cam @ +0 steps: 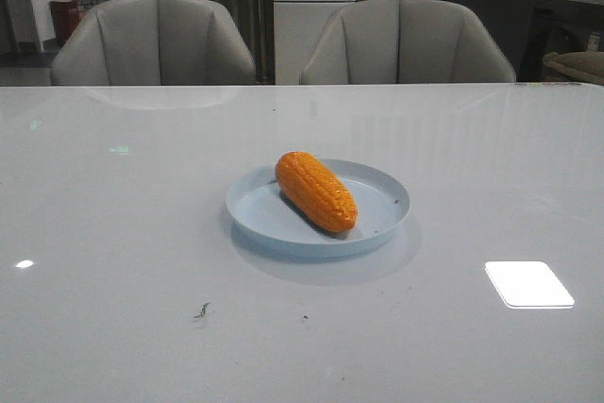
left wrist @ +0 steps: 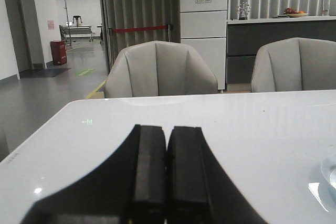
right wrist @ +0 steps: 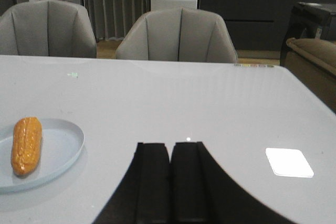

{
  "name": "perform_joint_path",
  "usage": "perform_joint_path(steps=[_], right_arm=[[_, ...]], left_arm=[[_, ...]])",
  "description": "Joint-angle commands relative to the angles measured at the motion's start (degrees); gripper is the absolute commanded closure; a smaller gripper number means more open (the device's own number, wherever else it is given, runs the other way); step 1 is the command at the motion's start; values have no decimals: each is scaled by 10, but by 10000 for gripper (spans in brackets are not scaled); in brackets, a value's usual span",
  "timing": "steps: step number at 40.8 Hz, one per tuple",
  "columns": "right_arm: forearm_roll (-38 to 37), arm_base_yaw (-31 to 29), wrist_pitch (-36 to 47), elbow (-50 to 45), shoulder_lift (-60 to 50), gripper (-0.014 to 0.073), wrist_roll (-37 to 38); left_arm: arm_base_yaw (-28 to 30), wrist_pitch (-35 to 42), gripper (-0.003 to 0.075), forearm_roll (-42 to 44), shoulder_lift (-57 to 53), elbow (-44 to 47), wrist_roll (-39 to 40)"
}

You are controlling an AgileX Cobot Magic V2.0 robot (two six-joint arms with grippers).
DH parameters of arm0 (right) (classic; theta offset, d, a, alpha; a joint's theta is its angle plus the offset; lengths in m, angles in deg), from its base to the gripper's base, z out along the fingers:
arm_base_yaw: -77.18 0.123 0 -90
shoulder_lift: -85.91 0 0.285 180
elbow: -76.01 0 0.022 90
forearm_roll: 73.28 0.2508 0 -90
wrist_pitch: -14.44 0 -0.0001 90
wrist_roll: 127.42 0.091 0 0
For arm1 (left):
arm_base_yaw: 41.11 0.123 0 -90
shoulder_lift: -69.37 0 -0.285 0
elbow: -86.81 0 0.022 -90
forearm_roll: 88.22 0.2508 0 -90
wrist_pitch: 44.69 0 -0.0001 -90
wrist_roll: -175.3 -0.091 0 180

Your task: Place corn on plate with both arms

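Front view shows neither arm; the corn cob (cam: 316, 192) lies on the pale blue plate (cam: 385, 197). The right gripper (right wrist: 171, 182), clenched and empty, sits well apart from the plate, which its view crops. The left gripper (left wrist: 167, 174), fingers pressed together, sees only a rim sliver.

L gripper (left wrist: 167, 174) & R gripper (right wrist: 171, 182): jaws closed, empty, well above table.

The orange, bumpy corn (cam: 316, 192) lies on its side, diagonally across the round pale blue plate (cam: 382, 197), mid-table.
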Motion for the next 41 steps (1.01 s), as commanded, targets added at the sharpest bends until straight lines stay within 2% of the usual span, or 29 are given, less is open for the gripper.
perform_joint_path(steps=[1, 6, 41], right_arm=[[3, -4, 83, -22, -10, 538, -6], [3, -4, 141, -73, -10, 538, -6], [3, -4, 127, -70, -10, 538, -6]], left_arm=[[1, 48, 631, -6, 6, 1, -1], [1, 48, 631, -6, 6, 1, -1], [1, 48, 631, -6, 6, 1, -1]])
